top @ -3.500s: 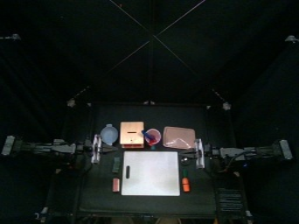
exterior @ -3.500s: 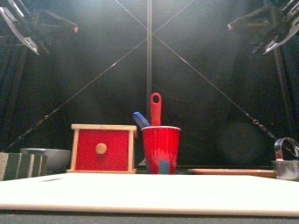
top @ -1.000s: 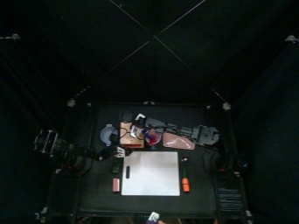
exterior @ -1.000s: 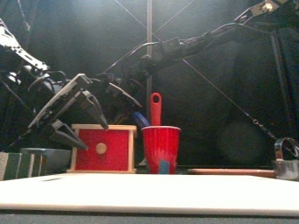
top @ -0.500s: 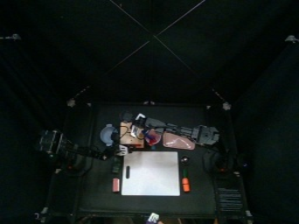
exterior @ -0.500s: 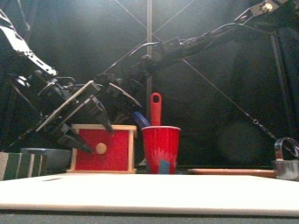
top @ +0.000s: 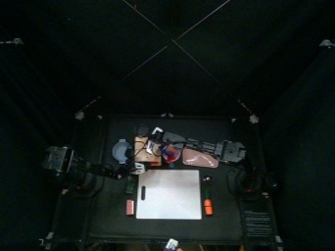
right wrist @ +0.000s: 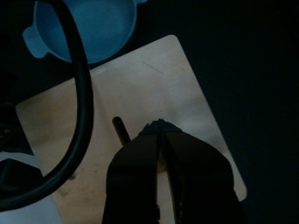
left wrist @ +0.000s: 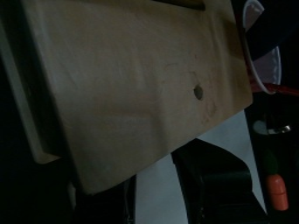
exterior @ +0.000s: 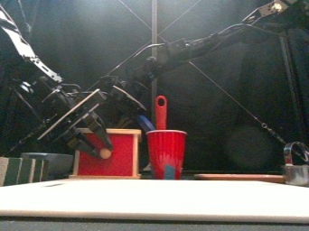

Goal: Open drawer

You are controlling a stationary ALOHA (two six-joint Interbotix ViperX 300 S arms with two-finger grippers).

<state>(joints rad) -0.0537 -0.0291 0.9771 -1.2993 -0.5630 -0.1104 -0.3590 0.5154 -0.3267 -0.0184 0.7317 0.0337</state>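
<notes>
Left pincer (exterior: 87,143) spread open at the drawer (exterior: 107,153) front edge; right pincer (right wrist: 162,140) closed, empty above it

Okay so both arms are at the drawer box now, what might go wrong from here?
1. The left gripper is in front of the red drawer face, partly covering its knob; a slightly off approach may miss the knob and shove the box.
2. The red cup with its utensil stands right beside the drawer, so a nudged box may tip it.
3. The right gripper is over the box top; both arms crowd together and may collide.
</notes>
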